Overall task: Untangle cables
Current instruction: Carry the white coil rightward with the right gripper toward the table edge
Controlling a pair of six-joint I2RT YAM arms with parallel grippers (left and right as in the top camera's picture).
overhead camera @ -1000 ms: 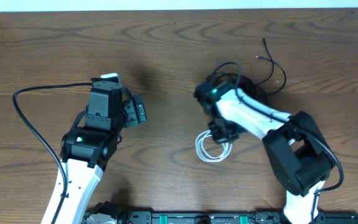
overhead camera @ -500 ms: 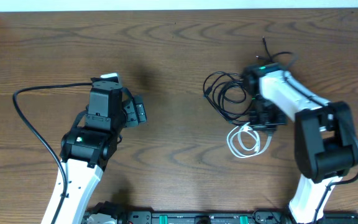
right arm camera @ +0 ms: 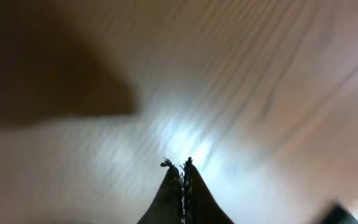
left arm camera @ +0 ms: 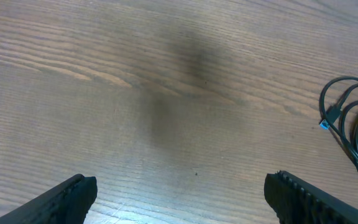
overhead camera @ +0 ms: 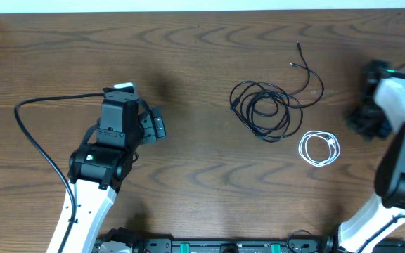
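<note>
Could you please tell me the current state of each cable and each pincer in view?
black cable: loosely coiled on the table, two ends trailing out, not held.
white cable: small coil lying flat, apart from the black cable, not held.
left pincer: open, empty, above bare wood.
right pincer: shut, nothing between its fingertips.

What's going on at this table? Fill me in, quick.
Two robot arms are sorting out cables on a wooden table. The black cables lie in a loose tangle near the middle. The white cable sits coiled just beside them, not touching. The right arm is off at the table's right edge, jaws shut on nothing. The left arm hovers over bare wood, jaws wide open and empty.
</note>
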